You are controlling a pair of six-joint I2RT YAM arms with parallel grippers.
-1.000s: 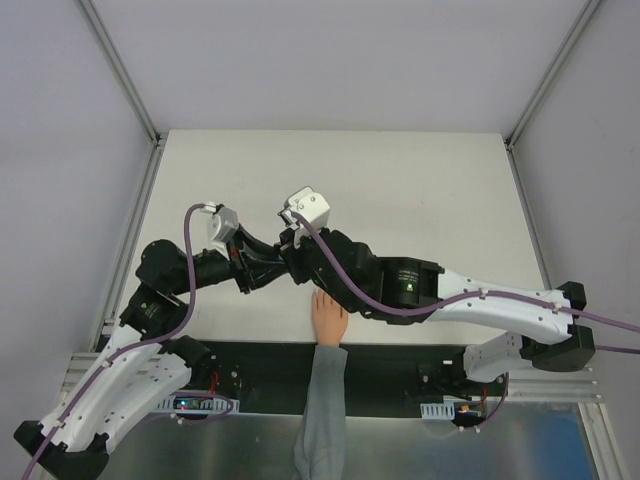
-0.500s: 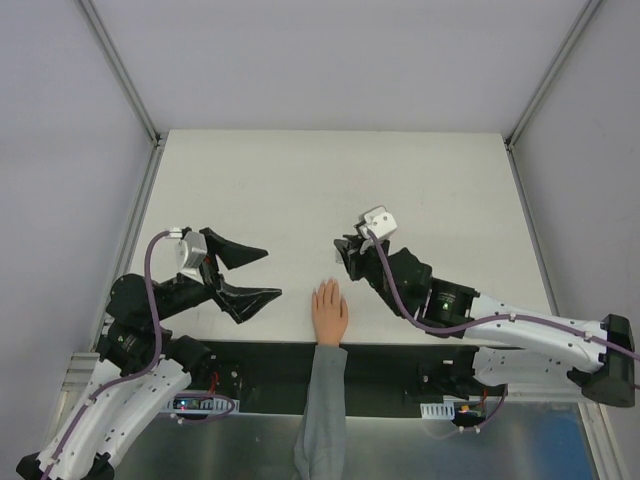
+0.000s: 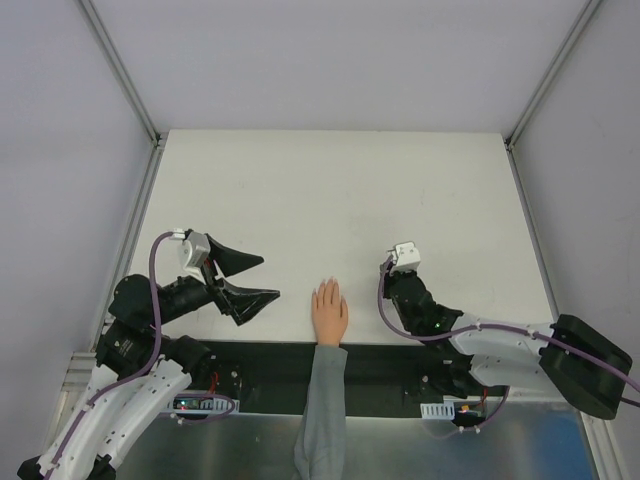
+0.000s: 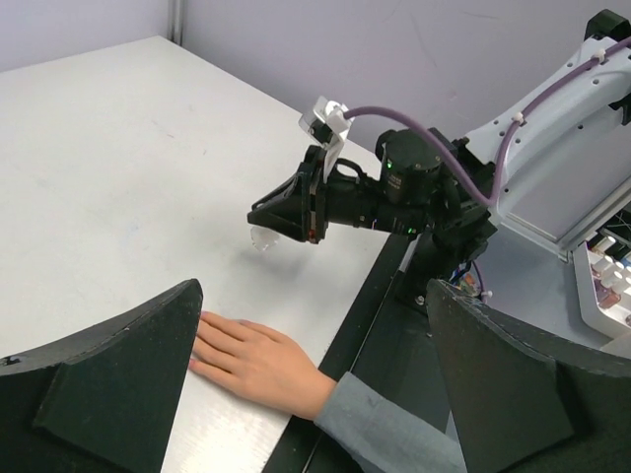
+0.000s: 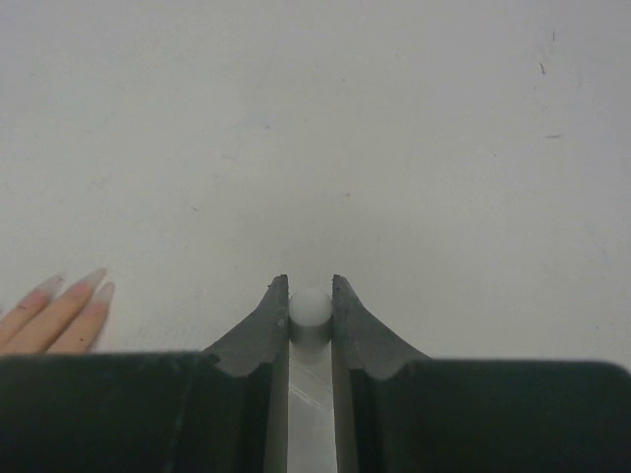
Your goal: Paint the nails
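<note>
Item: worktop [image 3: 330,190], white, with two arms bolted at its near edge.

Mannequin hand [image 3: 329,310]: peach, palm down at the near edge of the worktop between the two arms. Its fingers point away from the bases. A grey sleeve [image 3: 322,410] trails off the near side.

The nails [image 5: 94,281]: long, pointed and pale pink, at the fingertips. In the right wrist view they show at the lower left, flat on the worktop. No colour difference between them can be made out.

Left tool [image 3: 270,276]: fingers spread wide with nothing between them. It sits left of the mannequin hand, tips aimed towards it and not touching it.

Right tool [image 5: 310,284]: fingers drawn in, pinching a small clear bottle [image 5: 312,313] with a white cap. The cap shows between the fingertips. The tool sits right of the mannequin hand, tipped down towards the worktop and clear of the fingers. The bottle is held clear of the surface.
</note>
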